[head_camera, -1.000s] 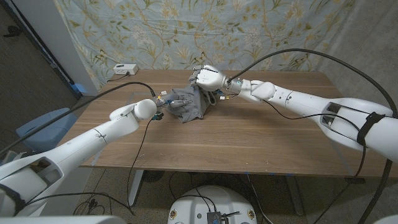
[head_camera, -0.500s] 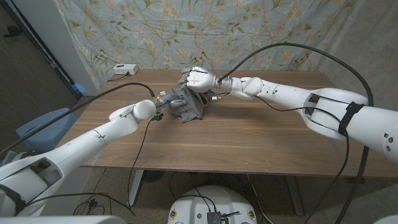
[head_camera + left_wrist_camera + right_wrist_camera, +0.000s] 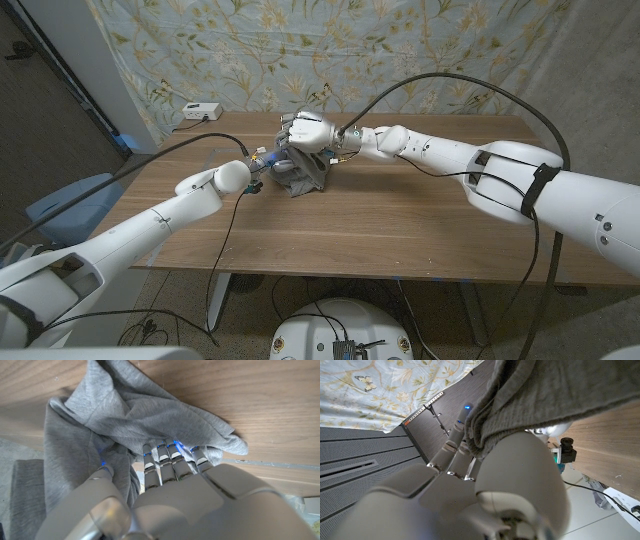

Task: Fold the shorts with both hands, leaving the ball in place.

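The left hand [image 3: 165, 495] presses its fingers [image 3: 172, 457] into one pair of grey shorts [image 3: 125, 415], as its wrist view shows. The right hand [image 3: 305, 131] clutches the cloth from above in the head view. The bunched shorts [image 3: 305, 172] lie mid-surface [image 3: 400, 225], long axis unclear.

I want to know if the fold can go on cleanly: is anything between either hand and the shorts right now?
Nothing visible is. The right hand grips a bunch of the grey shorts and holds it lifted over the table. The left hand has its fingers on the cloth.
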Robot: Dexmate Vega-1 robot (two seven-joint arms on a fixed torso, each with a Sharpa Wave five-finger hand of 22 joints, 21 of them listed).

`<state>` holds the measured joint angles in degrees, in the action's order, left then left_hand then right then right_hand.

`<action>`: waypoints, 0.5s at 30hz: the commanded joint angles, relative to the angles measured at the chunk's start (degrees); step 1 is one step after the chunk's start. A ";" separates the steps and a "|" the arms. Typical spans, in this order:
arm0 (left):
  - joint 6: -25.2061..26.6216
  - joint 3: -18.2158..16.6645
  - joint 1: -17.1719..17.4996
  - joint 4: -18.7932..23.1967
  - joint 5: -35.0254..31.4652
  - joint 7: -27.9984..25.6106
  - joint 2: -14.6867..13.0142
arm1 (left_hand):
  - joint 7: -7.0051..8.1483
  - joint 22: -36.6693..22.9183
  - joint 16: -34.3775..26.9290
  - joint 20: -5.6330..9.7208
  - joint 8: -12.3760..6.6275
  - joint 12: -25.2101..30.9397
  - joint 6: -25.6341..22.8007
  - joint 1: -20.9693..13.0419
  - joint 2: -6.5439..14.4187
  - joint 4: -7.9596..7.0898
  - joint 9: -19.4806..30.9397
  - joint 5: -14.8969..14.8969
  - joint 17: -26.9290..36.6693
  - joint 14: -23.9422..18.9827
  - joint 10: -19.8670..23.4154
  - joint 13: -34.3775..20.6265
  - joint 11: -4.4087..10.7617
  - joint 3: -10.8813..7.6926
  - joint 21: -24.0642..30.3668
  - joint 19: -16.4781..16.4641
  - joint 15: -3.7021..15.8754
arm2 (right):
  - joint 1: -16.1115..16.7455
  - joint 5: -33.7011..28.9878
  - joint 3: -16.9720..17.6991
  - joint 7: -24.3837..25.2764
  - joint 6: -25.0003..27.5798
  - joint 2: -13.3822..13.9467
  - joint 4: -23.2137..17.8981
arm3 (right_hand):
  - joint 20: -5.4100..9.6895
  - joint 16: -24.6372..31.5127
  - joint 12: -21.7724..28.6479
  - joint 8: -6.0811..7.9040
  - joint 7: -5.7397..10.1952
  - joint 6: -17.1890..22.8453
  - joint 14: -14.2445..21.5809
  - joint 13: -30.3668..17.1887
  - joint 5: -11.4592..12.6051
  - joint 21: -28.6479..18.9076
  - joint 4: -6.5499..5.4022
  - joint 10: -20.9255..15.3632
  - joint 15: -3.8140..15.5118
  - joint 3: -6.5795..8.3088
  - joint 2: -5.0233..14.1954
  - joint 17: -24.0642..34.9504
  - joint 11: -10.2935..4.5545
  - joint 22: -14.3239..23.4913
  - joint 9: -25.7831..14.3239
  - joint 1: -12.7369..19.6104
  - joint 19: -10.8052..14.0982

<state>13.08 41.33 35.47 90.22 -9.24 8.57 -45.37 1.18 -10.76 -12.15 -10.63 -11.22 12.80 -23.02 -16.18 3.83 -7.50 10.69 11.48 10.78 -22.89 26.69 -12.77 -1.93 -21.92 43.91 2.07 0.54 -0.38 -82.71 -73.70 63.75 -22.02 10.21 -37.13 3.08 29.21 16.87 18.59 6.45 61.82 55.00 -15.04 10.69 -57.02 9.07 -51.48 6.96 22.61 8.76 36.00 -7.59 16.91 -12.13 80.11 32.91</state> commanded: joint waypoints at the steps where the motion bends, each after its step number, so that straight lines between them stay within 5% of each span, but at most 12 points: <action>1: 1.96 -3.15 2.87 6.25 0.13 -3.50 -2.84 | 0.03 -0.14 0.14 -0.50 -0.19 -0.06 -0.56 0.20 -0.19 0.22 0.00 0.25 0.18 -0.27 0.42 0.00 -0.05 0.25 0.04 -0.25 -0.30 | 0.43 -0.05 -0.15 0.25 0.01 -2.20 3.29 | 8.87 -0.33 -0.28 -0.26 0.13 -0.18 1.21 -0.10 0.26 -0.65 -0.10 -0.07 6.64 -0.45 0.22 0.14 -0.03 0.16 -0.28 0.97 -0.36; 10: 20.22 -3.61 6.40 21.54 -11.18 -7.26 -8.18 | 0.32 -0.07 0.39 -0.45 -0.76 -0.06 -2.49 -2.21 0.75 2.33 -0.01 0.30 -0.15 -0.10 0.54 0.23 0.52 -1.22 -0.41 -0.47 0.02 | -0.03 0.64 -0.78 0.25 0.88 -1.89 3.45 | 8.80 -0.48 -0.47 -0.42 0.15 -0.05 1.40 -0.16 0.25 -1.56 -0.24 -0.21 6.63 -0.68 0.25 0.28 -0.06 0.17 -0.29 1.13 -0.78; 15: 25.37 -7.88 11.43 27.30 -11.58 -12.41 -9.56 | -0.46 -0.08 0.25 -0.24 -1.33 0.27 -4.95 -4.18 1.86 4.01 0.01 0.04 -0.30 -0.92 1.58 0.40 0.62 -2.68 -0.52 -1.27 0.17 | -0.40 1.01 -1.52 0.25 1.15 -2.25 4.46 | 8.79 -0.58 -0.58 -0.51 0.14 -0.02 1.46 -0.17 0.25 -1.98 -0.27 -0.26 6.63 -0.79 0.23 0.34 -0.13 0.16 -0.30 1.22 -0.98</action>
<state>24.31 38.19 40.01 103.64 -14.95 3.31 -50.69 0.99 -10.65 -11.82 -10.75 -11.93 12.80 -26.94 -19.39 5.30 -4.36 10.69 11.48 10.38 -23.22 27.55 -12.24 -1.11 -24.19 43.42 1.52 0.63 -0.17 -82.53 -74.18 63.94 -21.58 8.46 -34.15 3.17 28.70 16.44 18.14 6.45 61.82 55.10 -15.04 10.58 -58.36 8.83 -51.48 6.86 21.89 9.21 36.18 -7.58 16.91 -12.12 80.55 32.22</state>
